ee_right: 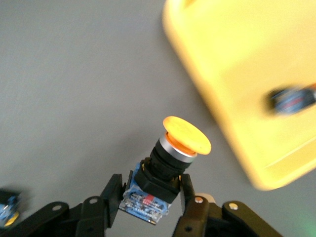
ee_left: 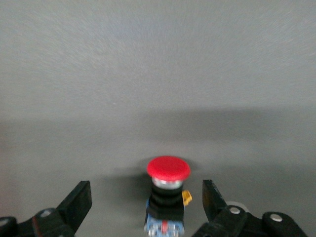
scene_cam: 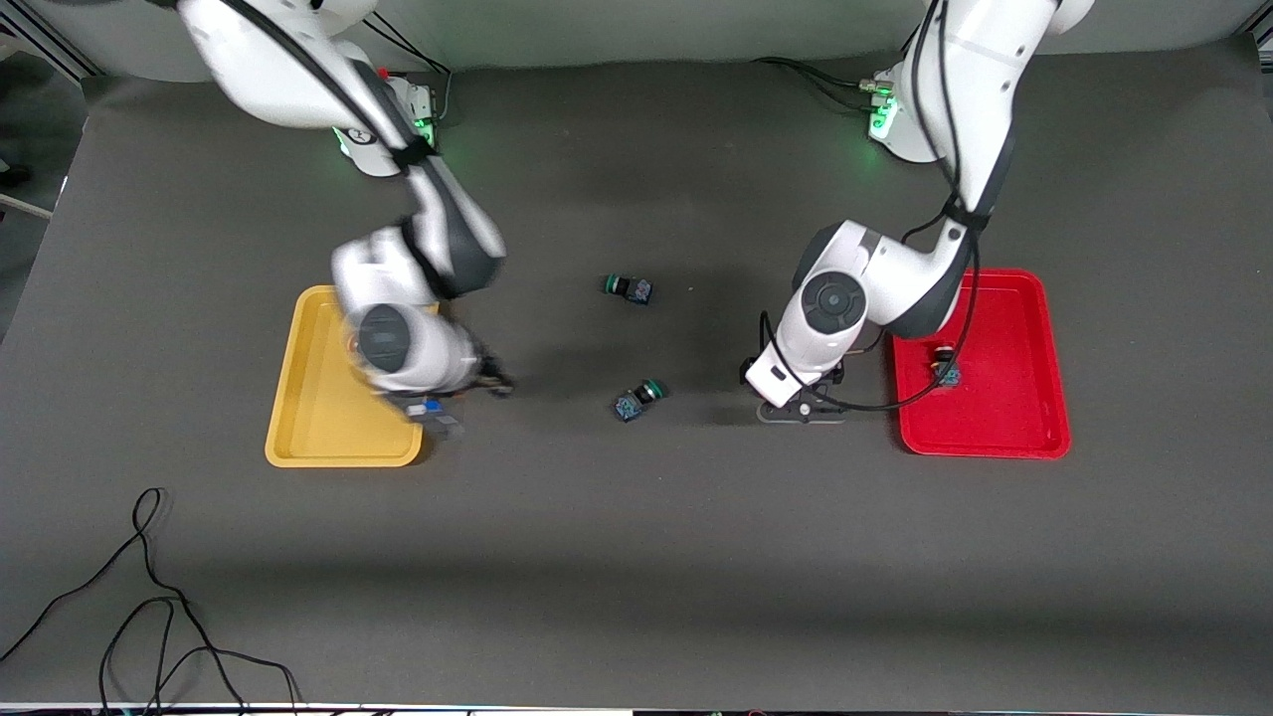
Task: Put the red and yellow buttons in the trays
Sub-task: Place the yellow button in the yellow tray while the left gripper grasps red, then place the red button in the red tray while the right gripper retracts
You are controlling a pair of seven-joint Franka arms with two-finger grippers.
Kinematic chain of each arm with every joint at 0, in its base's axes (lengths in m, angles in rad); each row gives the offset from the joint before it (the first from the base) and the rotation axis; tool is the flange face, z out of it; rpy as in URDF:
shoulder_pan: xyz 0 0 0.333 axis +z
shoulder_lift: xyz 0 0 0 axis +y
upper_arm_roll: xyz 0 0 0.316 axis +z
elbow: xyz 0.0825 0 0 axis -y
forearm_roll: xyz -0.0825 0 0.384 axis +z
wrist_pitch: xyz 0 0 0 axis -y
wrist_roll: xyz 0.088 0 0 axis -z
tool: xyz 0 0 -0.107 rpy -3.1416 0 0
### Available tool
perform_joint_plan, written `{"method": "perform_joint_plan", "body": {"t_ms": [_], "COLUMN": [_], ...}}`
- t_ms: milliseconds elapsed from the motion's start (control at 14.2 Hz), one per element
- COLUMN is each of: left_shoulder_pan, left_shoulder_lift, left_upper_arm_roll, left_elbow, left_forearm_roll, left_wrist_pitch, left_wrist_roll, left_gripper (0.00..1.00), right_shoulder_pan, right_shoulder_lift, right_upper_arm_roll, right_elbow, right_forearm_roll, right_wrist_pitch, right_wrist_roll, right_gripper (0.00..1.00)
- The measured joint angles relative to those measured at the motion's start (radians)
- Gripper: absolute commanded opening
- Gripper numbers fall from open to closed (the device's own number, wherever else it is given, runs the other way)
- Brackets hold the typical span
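The yellow tray (scene_cam: 298, 398) lay at the right arm's end of the worktop (scene_cam: 636, 557). The right wrist view showed one button (ee_right: 291, 100) already in it, blurred, its cap colour not clear. The right gripper (scene_cam: 438, 413) hung over the tray's edge toward the middle of the worktop, jaws closed on the blue body of a yellow button (ee_right: 170, 155), cap pointing away from the wrist. That one looked about to be dropped in.

Two green-capped switches (scene_cam: 629, 288) (scene_cam: 636, 398) lay on the bare worktop between the arms, apart from each other; they are no part of the job.

The left gripper (scene_cam: 801, 403) was low over the worktop just beside the red tray (scene_cam: 1034, 298), on its side toward the middle. Its jaws stood open on either side of a red button (ee_left: 167, 195) that lay on its side between them, not yet gripped. The other red button (scene_cam: 947, 372) already sat in the red tray.

So, by my judgement, roughly half was done: one button in each tray, one in hand, one still to be grasped and carried over.
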Motion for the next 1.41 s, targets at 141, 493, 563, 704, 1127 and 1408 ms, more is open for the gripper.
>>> {"method": "perform_joint_plan", "body": {"t_ms": [141,493,563,704,1127,1408], "left_shoulder_pan": [-0.002,-0.012,-0.012,-0.014,-0.013,0.074], "left_shoulder_lift": [0.025,0.028,0.028,0.026,-0.165,-0.265], "left_upper_arm_roll": [0.0,0.0,0.0,0.0,0.005,0.021], "left_elbow": [0.003,0.012,0.014,0.022,0.183,0.229], "left_forearm_roll": [0.001,0.001,0.001,0.0,-0.043,-0.046], "left_wrist_pitch": [0.01,0.01,0.009,0.009,-0.405,-0.586], "left_wrist_roll": [0.0,-0.024,-0.033,-0.049,-0.06,0.042], "left_gripper": [0.58,0.18,0.18,0.18,0.18,0.18], "right_shoulder_pan": [-0.018,-0.047,-0.044,-0.046,-0.067,-0.077], "right_shoulder_lift": [-0.028,0.044,0.062,0.077,0.009,-0.092], "right_upper_arm_roll": [-0.13,-0.195,-0.194,-0.195,-0.203,-0.237], "right_elbow": [-0.039,-0.156,-0.158,-0.158,-0.083,0.014], "right_forearm_roll": [0.001,0.037,0.054,0.071,0.073,0.069], "right_wrist_pitch": [-0.007,0.18,0.195,0.205,0.097,-0.035], "right_wrist_roll": [-0.152,-0.237,-0.237,-0.237,-0.238,-0.41], "right_gripper": [0.0,0.58,0.99,1.0,1.0,1.0]}}
